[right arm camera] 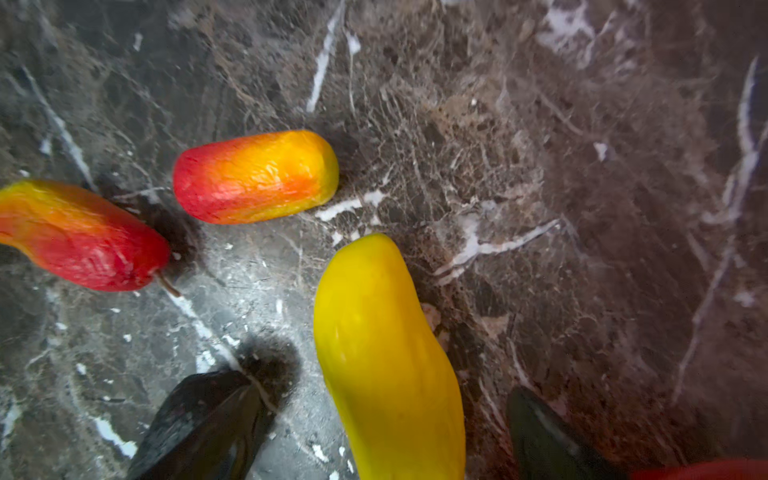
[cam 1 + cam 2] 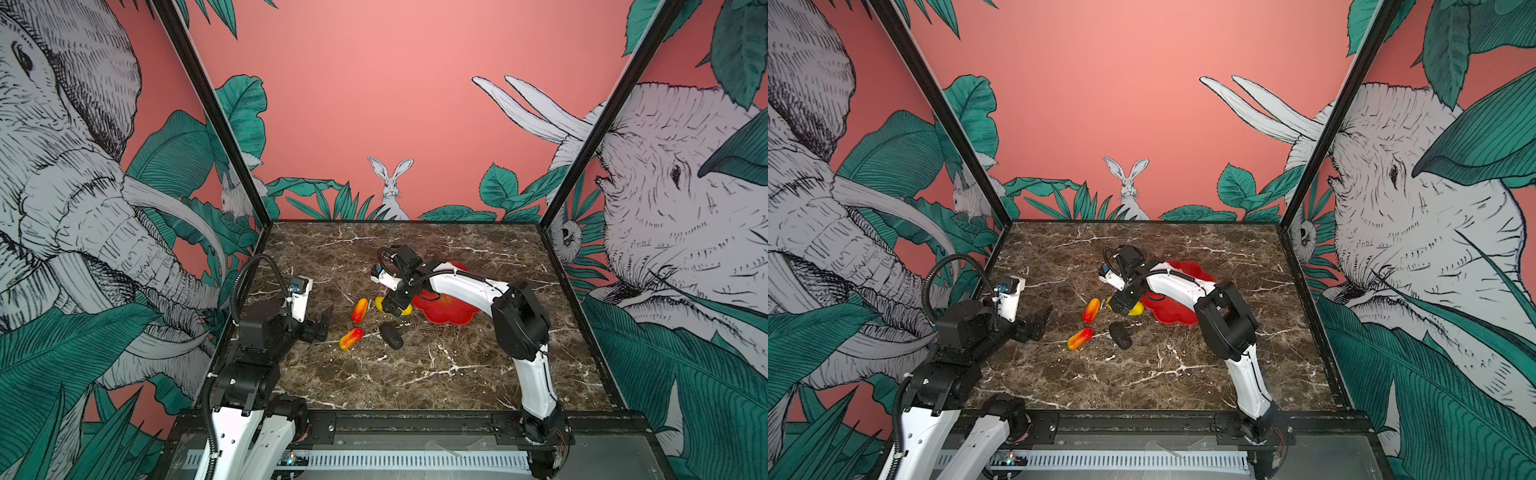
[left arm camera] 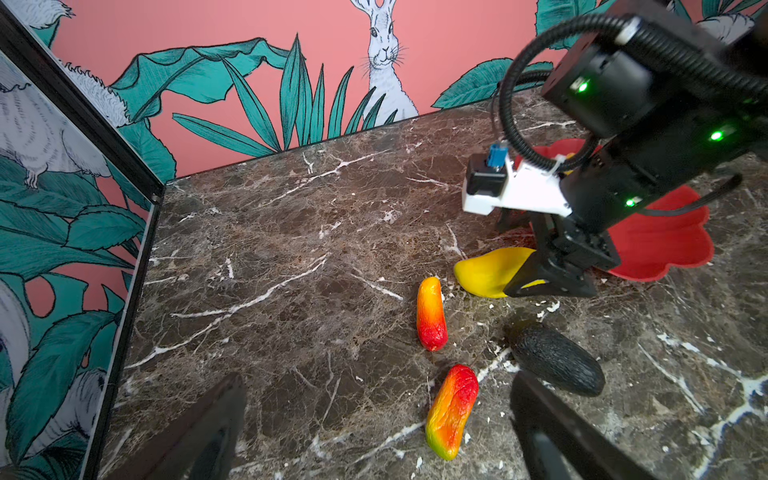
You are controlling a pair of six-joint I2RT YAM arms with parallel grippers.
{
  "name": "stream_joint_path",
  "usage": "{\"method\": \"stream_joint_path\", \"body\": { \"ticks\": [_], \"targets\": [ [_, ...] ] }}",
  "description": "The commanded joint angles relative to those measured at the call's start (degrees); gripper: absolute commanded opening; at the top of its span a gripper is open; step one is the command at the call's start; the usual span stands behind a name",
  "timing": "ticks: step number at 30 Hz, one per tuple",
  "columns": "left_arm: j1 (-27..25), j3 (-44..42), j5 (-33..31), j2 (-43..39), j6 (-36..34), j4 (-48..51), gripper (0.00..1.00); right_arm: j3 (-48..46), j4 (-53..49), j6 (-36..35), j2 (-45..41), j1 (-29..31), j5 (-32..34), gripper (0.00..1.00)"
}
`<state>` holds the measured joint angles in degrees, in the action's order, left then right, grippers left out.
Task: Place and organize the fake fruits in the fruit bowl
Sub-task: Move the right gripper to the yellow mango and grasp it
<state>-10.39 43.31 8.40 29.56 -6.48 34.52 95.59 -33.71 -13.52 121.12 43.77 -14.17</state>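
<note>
While you look down in both top views, your right fingers [image 2: 392, 306] stand over the yellow oval fruit [image 2: 380, 302], just beside the left rim of the fruit bowl [image 2: 453, 316]. The bowl sits on the desk [image 2: 415, 374] right of centre, partly under the right arm. 2 red-orange oblongs lie left of the yellow oval, a farther oblong [image 2: 359, 309] and a nearer oblong [image 2: 351, 338], with the black oval [image 2: 391, 336] toward the front. All 4 lie on the desk, outside the bowl. Your left fingers [image 2: 327, 316] hang at the left, apart from every fruit.

From the left wrist, your left fingers [image 3: 195, 432] are spread wide with the nearer oblong showing between them. The nearer oblong [image 3: 452, 411] and black oval [image 3: 557, 359] lie just ahead.

From the right wrist, your right fingers [image 1: 199, 424] stand wide on either side of the yellow oval fruit [image 1: 386, 353]. Desk shows on both sides, so they grip nothing.
</note>
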Motion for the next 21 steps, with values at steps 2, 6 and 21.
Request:
{"method": "stream_joint_path", "body": {
  "ticks": [2, 6, 21],
  "targets": [
    [0.4, 0.4, 0.7, -0.2, 0.0, -0.6, 1.00, 0.7, 0.8, 0.6, 1.3, -0.2, -1.1, 0.90],
    [0.4, 0.4, 0.6, -0.3, 0.1, -0.5, 1.00, 1.3, 0.8, 0.9, 2.6, -0.2, -1.0, 0.86],
    [0.5, 0.2, 0.4, -1.0, 0.0, -0.6, 1.00, 2.0, 0.9, 2.0, 3.8, 0.0, -1.4, 0.32]
  ]
}}
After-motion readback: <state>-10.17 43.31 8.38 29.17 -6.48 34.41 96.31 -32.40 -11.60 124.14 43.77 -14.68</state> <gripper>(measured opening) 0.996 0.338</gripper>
